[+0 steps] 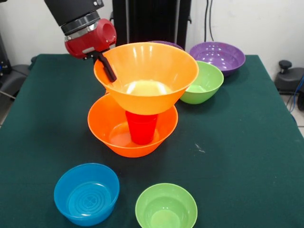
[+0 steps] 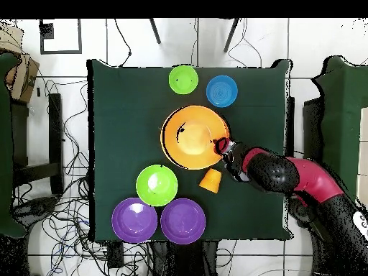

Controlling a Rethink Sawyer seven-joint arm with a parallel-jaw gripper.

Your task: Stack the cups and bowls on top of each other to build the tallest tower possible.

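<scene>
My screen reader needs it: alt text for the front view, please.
The gripper holds a large orange bowl by its rim atop a red cup standing in another orange bowl. Green, blue and purple bowls sit around.

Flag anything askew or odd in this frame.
The upper orange bowl sits on an upright red cup inside the lower orange bowl, apparently tipped slightly, with the gripper at its rim. An orange cup lies apart on its side, unstacked.
</scene>
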